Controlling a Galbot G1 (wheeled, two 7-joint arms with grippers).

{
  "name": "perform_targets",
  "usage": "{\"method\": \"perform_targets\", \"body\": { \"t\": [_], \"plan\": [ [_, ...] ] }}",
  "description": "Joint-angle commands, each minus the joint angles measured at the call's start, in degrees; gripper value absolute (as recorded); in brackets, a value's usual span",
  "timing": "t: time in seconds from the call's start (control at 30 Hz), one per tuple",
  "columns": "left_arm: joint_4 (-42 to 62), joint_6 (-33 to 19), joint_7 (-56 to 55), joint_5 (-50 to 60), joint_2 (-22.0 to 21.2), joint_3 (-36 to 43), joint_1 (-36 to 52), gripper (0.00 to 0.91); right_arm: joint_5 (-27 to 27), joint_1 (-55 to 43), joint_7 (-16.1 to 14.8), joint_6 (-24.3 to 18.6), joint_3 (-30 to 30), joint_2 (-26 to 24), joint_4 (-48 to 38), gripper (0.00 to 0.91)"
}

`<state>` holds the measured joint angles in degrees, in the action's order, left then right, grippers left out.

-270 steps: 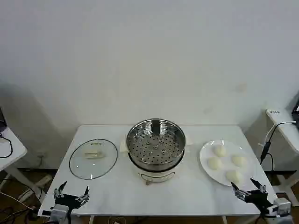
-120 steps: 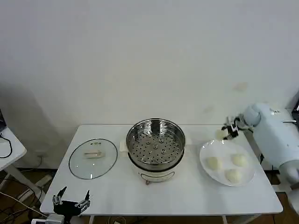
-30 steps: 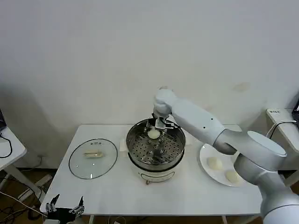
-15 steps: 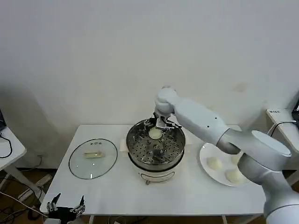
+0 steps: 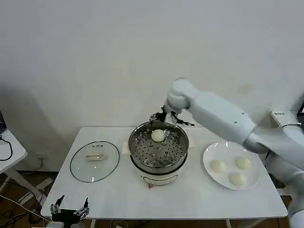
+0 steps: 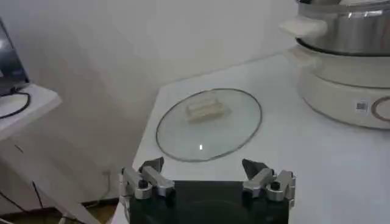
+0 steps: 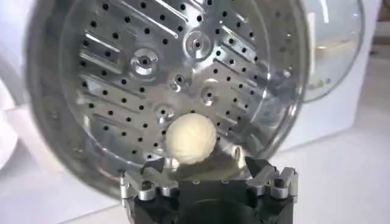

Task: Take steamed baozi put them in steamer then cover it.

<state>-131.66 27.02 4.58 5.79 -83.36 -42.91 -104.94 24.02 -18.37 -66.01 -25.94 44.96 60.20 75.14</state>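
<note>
- The table point(image 5: 199, 199) carries everything.
- The steamer point(image 5: 158, 148) stands mid-table, with one steamed baozi point(image 5: 157, 135) lying free at the far side of its basket.
- The cover point(image 5: 94, 161) lies flat toward the left edge.
- A plate point(image 5: 209, 154) toward the right edge holds three more buns.
- The right hand point(image 5: 166, 118) hangs above the steamer's far rim, fingers spread and empty.
- The left hand point(image 6: 207, 180) sits at the near left corner, fingers spread.

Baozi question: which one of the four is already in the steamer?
The baozi lying on the perforated basket at the far side of the steamer, just below the open right gripper. The other three sit on the plate.
</note>
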Motion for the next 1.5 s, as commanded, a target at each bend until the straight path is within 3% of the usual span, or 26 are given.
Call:
{"method": "perform_targets", "body": {
  "t": [0.03, 0.2, 0.33, 0.37, 0.43, 0.57, 0.63, 0.77, 0.9, 1.5],
  "plan": [
    [-0.85, 0.06, 0.09, -0.01, 0.20, 0.08, -0.06, 0.907, -16.29, -2.09, 0.95, 11.23, -0.31, -14.63, 8.80, 0.907],
    [-0.98, 0.14, 0.35, -0.12, 0.69, 0.57, 0.73, 0.907, -21.06, -1.86, 3.07, 16.47, 0.66, -23.71, 11.38, 0.907],
    [-0.24, 0.14, 0.28, -0.18, 1.19, 1.38, 1.58, 0.907, -23.48, 0.12, 5.23, 26.11, 1.46, -31.81, 14.87, 0.907],
    [-0.08, 0.15, 0.33, -0.21, 1.44, 1.61, 1.69, 0.907, -23.48, 0.12, 5.23, 26.11, 1.46, -31.81, 14.87, 0.907],
    [0.02, 0.15, 0.45, -0.29, 2.17, 2.07, 1.79, 0.907, -23.50, 2.80, 4.43, 31.27, -0.22, -35.75, 17.47, 0.907],
    [-0.08, 0.53, 0.79, -0.93, 2.54, 2.27, 2.86, 0.907, -22.76, 9.58, 3.45, 33.31, -6.02, -40.62, 19.98, 0.907],
    [-0.01, 0.71, 0.87, -1.19, 2.55, 2.32, 3.45, 0.907, -22.07, 17.61, 2.75, 34.39, -12.41, -43.92, 21.27, 0.907],
    [0.08, 0.72, 0.83, -1.35, 2.98, 2.44, 3.29, 0.907, -21.17, 22.63, 2.38, 35.08, -14.97, -46.32, 20.65, 0.907],
    [0.10, 0.65, 0.68, -1.40, 3.09, 2.39, 2.95, 0.907, -20.29, 24.82, 2.46, 36.55, -14.88, -45.44, 18.63, 0.907],
    [2.15, 0.68, 0.78, -1.15, 2.47, 1.75, 3.62, 0.907, -16.46, 26.45, 3.80, 36.59, -11.71, -27.59, 0.29, 0.907]
  ]
}}
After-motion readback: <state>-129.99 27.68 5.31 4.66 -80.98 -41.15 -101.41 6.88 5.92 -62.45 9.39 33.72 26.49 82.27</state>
